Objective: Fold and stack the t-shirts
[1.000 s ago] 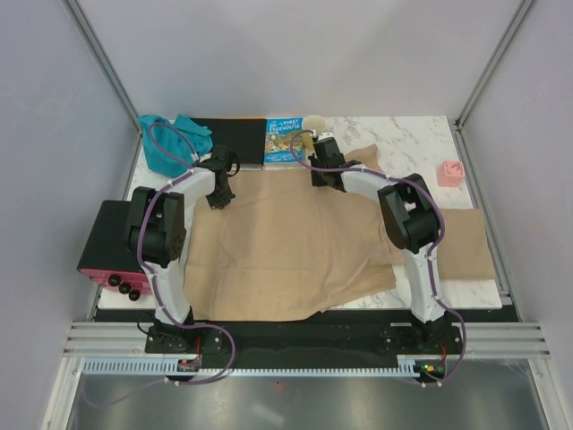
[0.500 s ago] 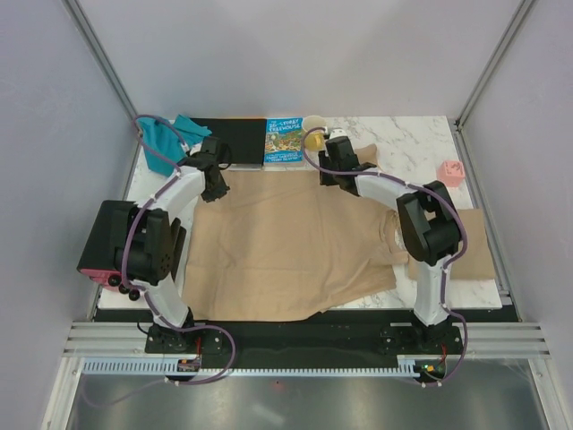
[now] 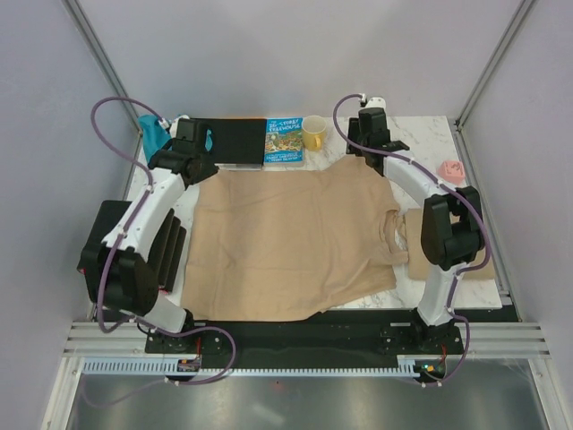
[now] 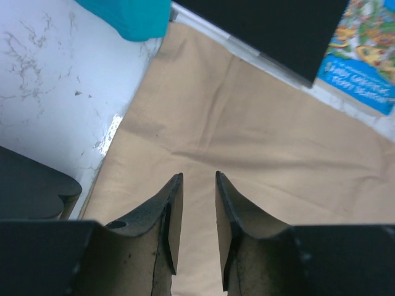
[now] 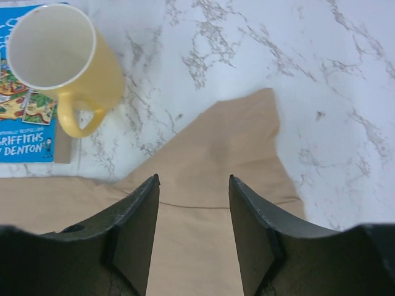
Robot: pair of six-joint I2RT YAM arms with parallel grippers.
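The tan t-shirt (image 3: 286, 242) lies spread on the marble surface (image 5: 339, 92), its longer side running left to right. Both arms hang over its far edge — left fingers (image 4: 157, 216) at the left corner, right fingers (image 5: 136, 228) at the right sleeve tip — each pair parted and empty.

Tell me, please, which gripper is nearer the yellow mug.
Right. The right gripper sits just beside the mug; the left gripper is beyond the book, near the teal cloth.
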